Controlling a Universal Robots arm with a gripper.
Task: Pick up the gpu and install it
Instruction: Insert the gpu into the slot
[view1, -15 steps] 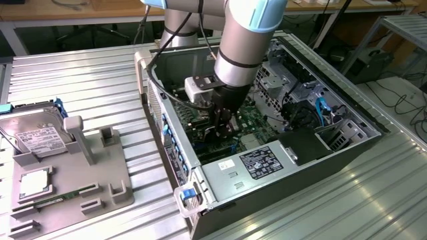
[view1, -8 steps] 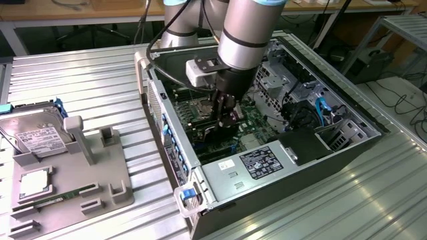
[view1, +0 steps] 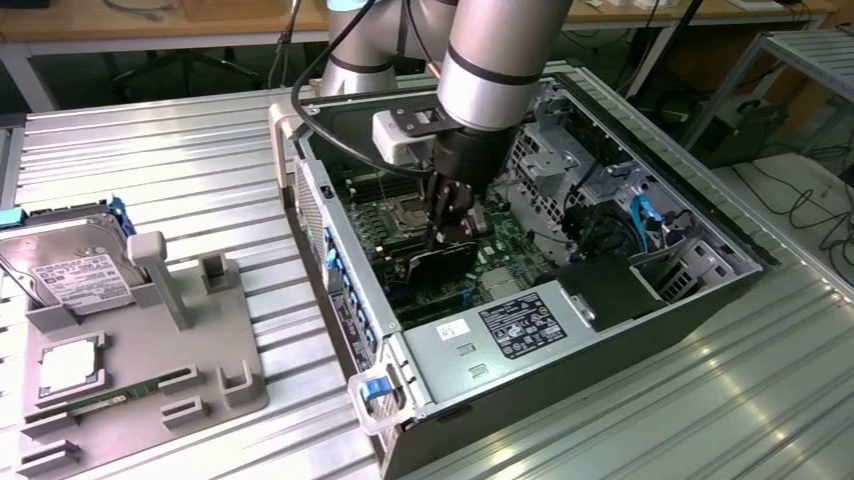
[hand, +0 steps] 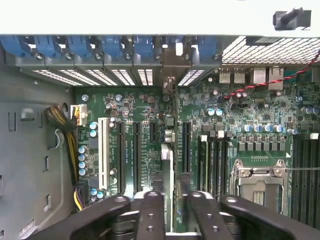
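The gpu (hand: 169, 165) stands edge-on between the fingers (hand: 150, 215), above the motherboard (hand: 135, 110).

Arm (view1: 487, 50): silver-grey tube sections showing, black wrist housing above the jaws, white camera block alongside, black cable trailing off it. Gripper (hand: 170, 212): black fingers (hand: 150, 215) showing small screw holes.

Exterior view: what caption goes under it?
Gripper holds the gpu upright inside the open computer case.
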